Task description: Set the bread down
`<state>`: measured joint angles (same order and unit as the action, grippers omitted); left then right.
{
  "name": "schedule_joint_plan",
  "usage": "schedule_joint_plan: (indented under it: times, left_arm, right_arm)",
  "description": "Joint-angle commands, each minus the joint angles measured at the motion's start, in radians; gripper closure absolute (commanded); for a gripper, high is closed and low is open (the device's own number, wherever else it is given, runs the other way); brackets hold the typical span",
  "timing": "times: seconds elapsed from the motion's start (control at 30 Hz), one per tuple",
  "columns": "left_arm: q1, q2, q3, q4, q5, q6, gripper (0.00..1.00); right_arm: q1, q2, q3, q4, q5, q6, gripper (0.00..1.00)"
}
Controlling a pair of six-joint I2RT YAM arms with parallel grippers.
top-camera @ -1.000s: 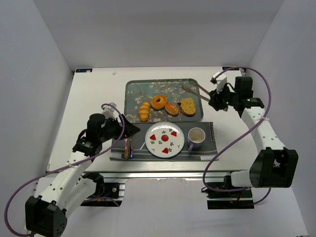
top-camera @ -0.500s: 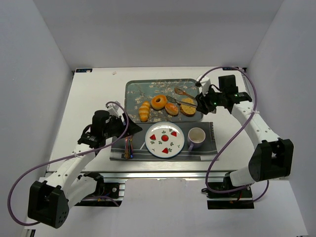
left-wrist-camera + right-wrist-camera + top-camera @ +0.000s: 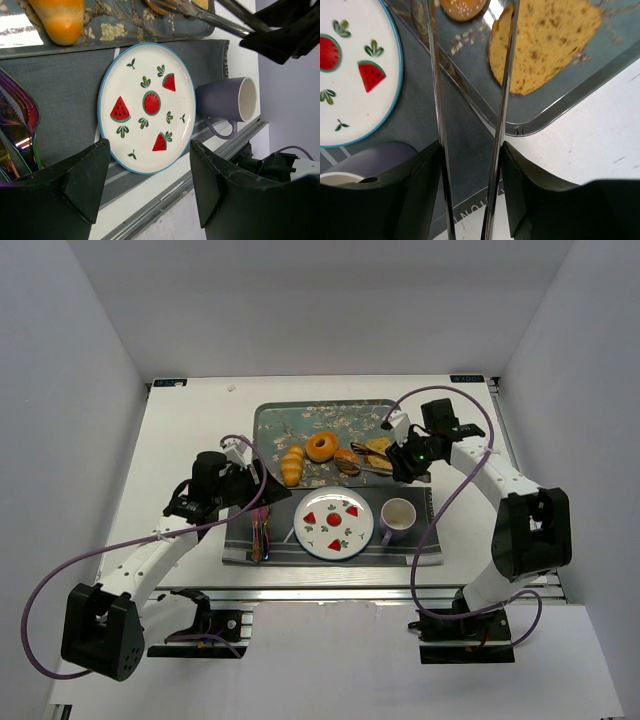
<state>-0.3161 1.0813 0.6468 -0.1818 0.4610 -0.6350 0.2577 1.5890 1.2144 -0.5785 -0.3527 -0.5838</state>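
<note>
Several breads lie on the floral tray (image 3: 270, 425): a long roll (image 3: 292, 464), a ring-shaped bread (image 3: 321, 446), a small seeded bun (image 3: 347, 460) and a bread slice (image 3: 378, 447). My right gripper (image 3: 405, 462) is shut on metal tongs (image 3: 365, 457). Their two arms (image 3: 436, 100) stand apart and reach over the tray's near right corner, beside the slice (image 3: 545, 45) and bun (image 3: 462, 7). The watermelon plate (image 3: 334, 523) lies on the placemat with nothing on it. My left gripper (image 3: 262, 483) is open and empty, left of the plate (image 3: 147, 105).
A purple mug (image 3: 397, 517) stands right of the plate on the grey placemat (image 3: 425, 502). Iridescent cutlery (image 3: 260, 535) lies at the mat's left end. The tray's rim (image 3: 560, 107) borders white table on the right. The table's front edge is just beyond the mat.
My right arm has swung left with the tongs, from the tray's far right corner to over the bun and slice. My left arm has shifted slightly towards the tray.
</note>
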Motion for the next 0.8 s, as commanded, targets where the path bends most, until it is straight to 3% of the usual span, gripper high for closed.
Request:
schedule_joint_plan:
  times: [0.0,0.07,0.27,0.33,0.53,0.77]
  left_arm:
    - [0.005,0.003,0.047,0.008,0.010,0.029,0.26]
    - [0.005,0.009,0.054,-0.001,0.005,0.034,0.26]
    - [0.005,0.028,0.093,-0.041,-0.002,0.061,0.26]
    - [0.005,0.026,0.100,-0.048,-0.005,0.064,0.26]
    - [0.005,0.005,0.093,-0.044,-0.024,0.064,0.26]
    - [0.005,-0.021,0.082,-0.054,-0.024,0.060,0.26]
  right_arm:
    - [0.006,0.022,0.054,-0.017,0.040,-0.013,0.46]
    - [0.006,0.029,0.063,-0.020,0.035,-0.013,0.48]
    - [0.006,0.016,0.115,-0.078,-0.025,-0.071,0.76]
    - [0.006,-0.010,0.132,-0.102,-0.052,-0.109,0.79]
    - [0.006,-0.067,0.169,-0.202,-0.156,-0.428,0.84]
    - [0.018,-0.040,0.240,-0.484,-0.226,-0.856,0.87]
